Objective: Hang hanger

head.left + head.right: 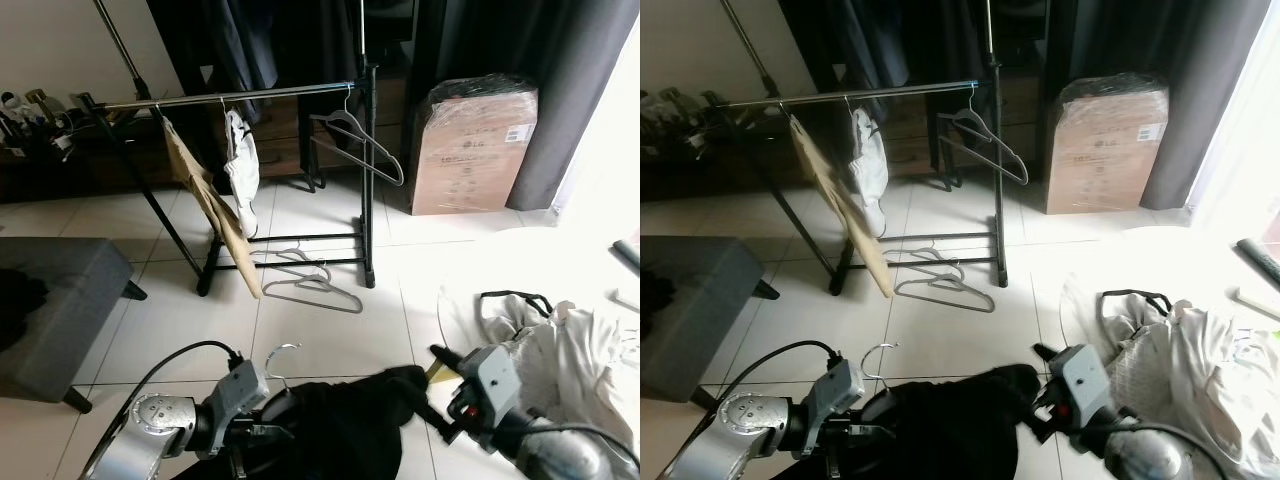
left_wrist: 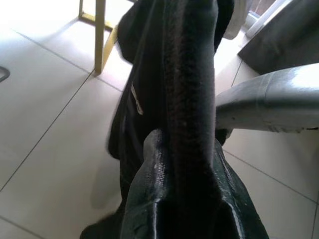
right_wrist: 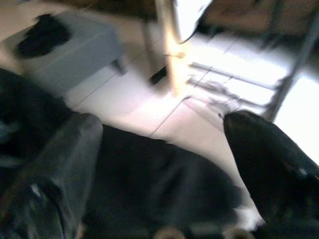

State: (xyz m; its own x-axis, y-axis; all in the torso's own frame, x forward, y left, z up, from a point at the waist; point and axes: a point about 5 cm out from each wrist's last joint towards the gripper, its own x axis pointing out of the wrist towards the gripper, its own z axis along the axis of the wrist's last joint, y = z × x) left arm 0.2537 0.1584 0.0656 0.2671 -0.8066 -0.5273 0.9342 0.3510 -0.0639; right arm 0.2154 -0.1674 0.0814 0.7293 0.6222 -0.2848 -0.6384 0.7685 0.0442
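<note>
The left gripper (image 2: 169,164) has its two black fingers pressed onto a thick fold of the black garment (image 1: 340,425), which runs up between them and drapes on past their tips toward the tiled floor (image 1: 330,330). The hanger (image 1: 280,358) the garment sits on shows just its silver hook, rising right beside that gripper. The right gripper (image 3: 164,164) has its fingers spread wide, the dark cloth lying loose between them and touching neither pad, so this side gives no support. The clothes rail (image 1: 230,97) stands well ahead of both sets of fingertips, already carrying a tan garment (image 1: 205,195), a white garment (image 1: 241,160) and an empty grey hanger (image 1: 355,135). The main risk is that the grip is on cloth, not on the hanger itself: during the lift the garment could slide off or the hook could swing and twist, missing the rail. The trailing cloth might also catch on the grey hangers (image 1: 305,280) lying on the floor under the rail or on the rack's base bars.
</note>
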